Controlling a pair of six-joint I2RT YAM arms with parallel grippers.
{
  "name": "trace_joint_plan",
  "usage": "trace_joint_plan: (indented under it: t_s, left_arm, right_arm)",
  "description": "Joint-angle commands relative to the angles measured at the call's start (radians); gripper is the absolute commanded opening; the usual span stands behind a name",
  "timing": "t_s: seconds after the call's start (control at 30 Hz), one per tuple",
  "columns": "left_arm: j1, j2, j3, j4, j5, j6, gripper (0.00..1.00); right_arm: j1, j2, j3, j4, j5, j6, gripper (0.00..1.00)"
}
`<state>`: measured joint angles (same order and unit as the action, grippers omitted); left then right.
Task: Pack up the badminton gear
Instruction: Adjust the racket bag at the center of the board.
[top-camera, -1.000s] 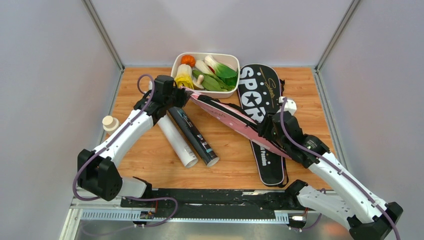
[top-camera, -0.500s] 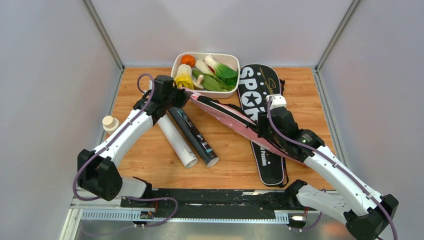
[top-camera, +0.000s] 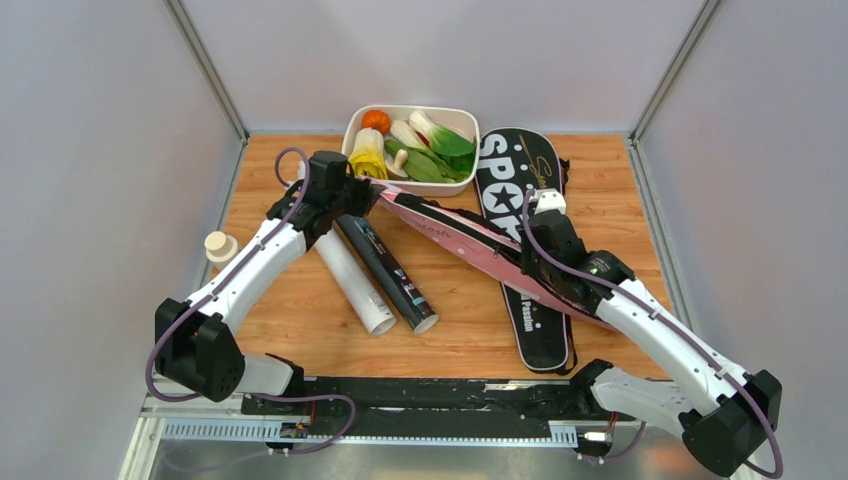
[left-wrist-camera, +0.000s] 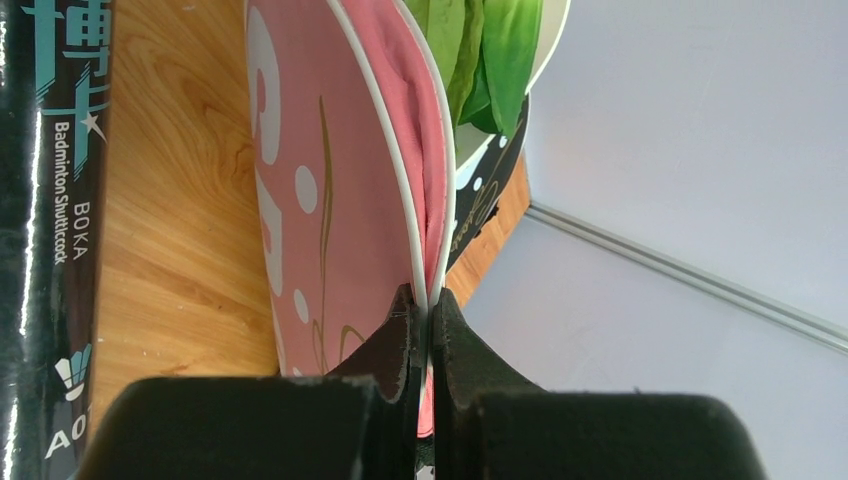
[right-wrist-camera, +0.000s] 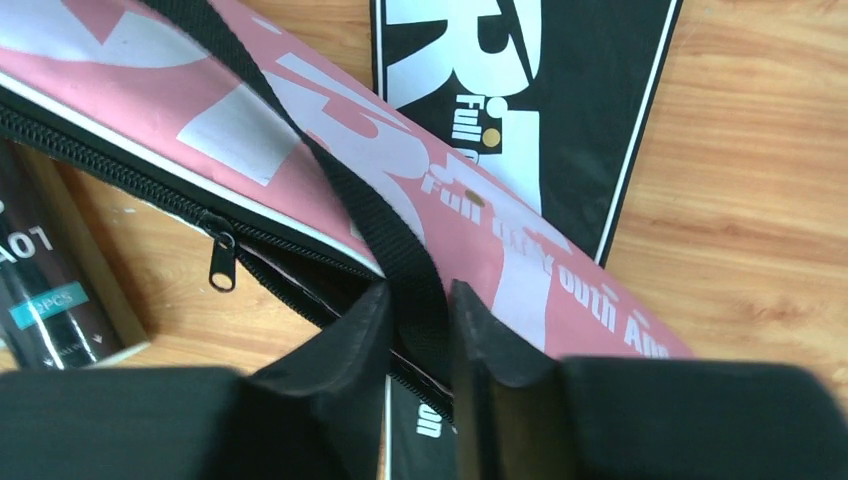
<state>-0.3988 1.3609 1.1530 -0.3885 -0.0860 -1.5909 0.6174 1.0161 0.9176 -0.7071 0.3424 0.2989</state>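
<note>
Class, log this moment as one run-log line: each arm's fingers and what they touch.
left fingers: shut on pink cover edge | right fingers: astride black strap, grip unclear

Upper cover (top-camera: 450, 233) across lower cover (top-camera: 520, 185), tubes (top-camera: 390, 272) left, tray (top-camera: 410, 108) behind

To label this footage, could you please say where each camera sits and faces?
Top external: above, behind the bases, facing down at the wooden table; left arm, right arm show.
Left wrist: faces along the left claw, shut on the pink fabric racquet cover.
Right wrist: faces down past the right claw straddling that cover's black strap.
All share the cover.
</note>
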Motion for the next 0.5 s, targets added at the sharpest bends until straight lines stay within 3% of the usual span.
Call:
trace_joint_plan:
  t_s: [0.0,0.1,0.47]
  left_arm:
    - [0.001,-0.04,0.024,0.025,-0.016,0.011,0.0]
    - [0.0,-0.041,0.034,0.002,-0.045,0.03,0.0]
    - [0.0,-0.04,0.033,-0.028,-0.1,0.101,0.0]
  right_arm:
    - [-0.033,-0.029,0.025,-0.021,0.068,0.023,0.16]
    - [-0.041,-0.055,0.067,-0.042,0.124,0.017,0.08]
    - [-0.041,-0.042,0.143,0.004,0.172,-0.171,0.06]
